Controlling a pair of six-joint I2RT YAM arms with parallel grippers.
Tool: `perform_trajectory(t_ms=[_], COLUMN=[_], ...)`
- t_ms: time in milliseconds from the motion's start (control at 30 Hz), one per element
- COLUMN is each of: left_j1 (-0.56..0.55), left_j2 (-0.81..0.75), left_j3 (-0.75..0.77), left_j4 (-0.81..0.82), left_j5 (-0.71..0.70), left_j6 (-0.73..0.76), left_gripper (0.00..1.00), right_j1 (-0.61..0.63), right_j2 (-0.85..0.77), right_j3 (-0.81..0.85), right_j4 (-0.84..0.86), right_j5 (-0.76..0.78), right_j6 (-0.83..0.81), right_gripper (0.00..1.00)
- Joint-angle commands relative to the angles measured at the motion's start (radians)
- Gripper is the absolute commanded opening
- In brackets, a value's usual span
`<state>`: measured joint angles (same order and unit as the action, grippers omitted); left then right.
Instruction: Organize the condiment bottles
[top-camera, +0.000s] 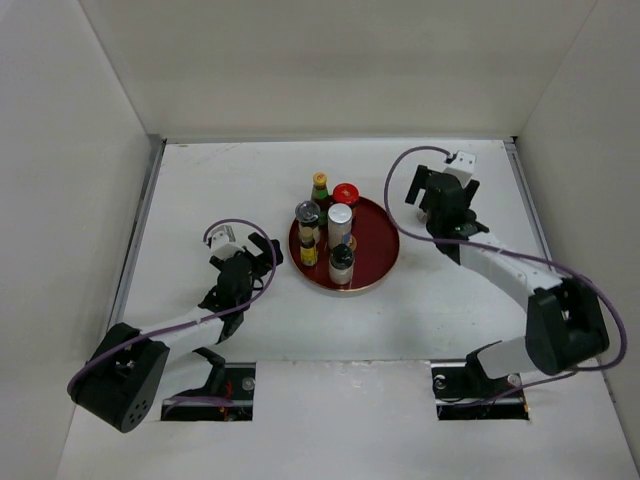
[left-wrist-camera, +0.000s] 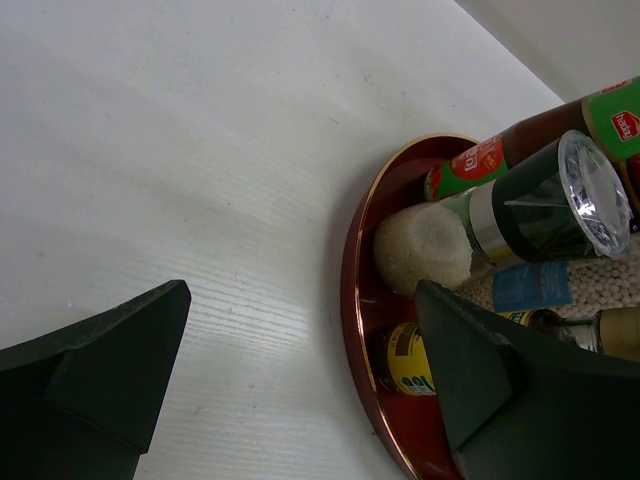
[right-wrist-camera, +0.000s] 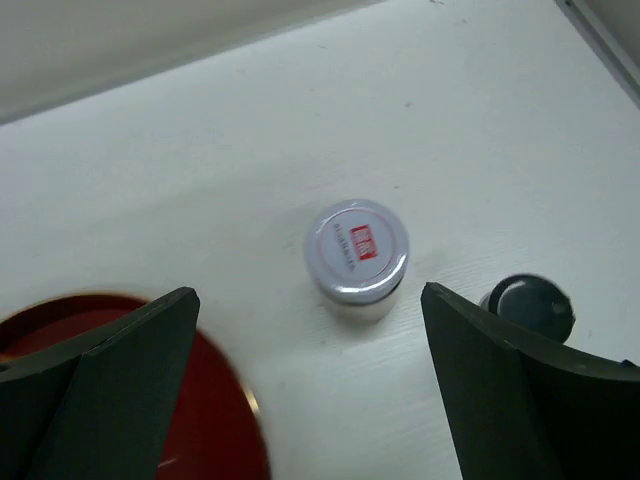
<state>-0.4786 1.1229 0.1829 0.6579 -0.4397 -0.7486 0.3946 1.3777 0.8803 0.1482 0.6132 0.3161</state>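
Both left hand (left-wrist-camera: 300, 310) and right hand (right-wrist-camera: 310, 295) gape empty; seemingly six bottles (top-camera: 340, 222) fill tray (top-camera: 378, 240).

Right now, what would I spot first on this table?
The red tray in the middle, crowded with upright bottles, grabs the eye first. To its right, the right end effector hovers open over a silver-capped jar, with a black-capped bottle beside it on the table.

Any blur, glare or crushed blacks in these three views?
Top external: even light, soft shadows, tray sharp. Left wrist: glare on the clear grinder cap; left hand nearly black, no detail. Right wrist: silver-capped jar slightly soft, black cap beside it blurred.
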Motion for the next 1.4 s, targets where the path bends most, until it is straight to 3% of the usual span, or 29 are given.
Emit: perform_trajectory(t_ms=[0, 367, 500, 667, 800, 1033, 1200, 1367], left_j1=[-0.002, 0.004, 0.010, 0.013, 0.018, 0.015, 0.021, 0.024], left_j2=[-0.014, 0.003, 0.017, 0.000, 0.005, 0.012, 0.020, 0.002], left_j3=[0.026, 0.032, 0.033, 0.027, 0.030, 0.035, 0.038, 0.029], left_j4=[0.054, 0.054, 0.054, 0.054, 0.054, 0.054, 0.049, 0.048], left_j5=[0.007, 0.022, 0.024, 0.019, 0.029, 0.032, 0.032, 0.022], left_j6=[-0.009, -0.012, -0.014, -0.014, -0.014, -0.014, -0.014, -0.014], left_gripper=[0.98, 0.98, 0.98, 0.98, 0.98, 0.98, 0.98, 0.98], right_j1=[-0.075, -0.153, -0.158, -0.167, -0.164, -0.041, 0.100, 0.154], right_j2=[0.092, 0.326, 0.377, 0.408, 0.370, 0.169, 0.205, 0.268], right_j3=[0.107, 0.256, 0.275, 0.286, 0.283, 0.241, 0.238, 0.253], right_j4=[-0.041, -0.087, -0.088, -0.104, -0.082, -0.007, 0.016, 0.057], right_j5=[0.002, -0.141, -0.165, -0.179, -0.164, -0.105, -0.121, -0.132], right_j6=[-0.032, 0.003, 0.027, 0.055, 0.054, -0.006, -0.006, 0.005], right_gripper=[1.00, 1.00, 0.95, 0.80, 0.59, 0.54, 0.55, 0.55])
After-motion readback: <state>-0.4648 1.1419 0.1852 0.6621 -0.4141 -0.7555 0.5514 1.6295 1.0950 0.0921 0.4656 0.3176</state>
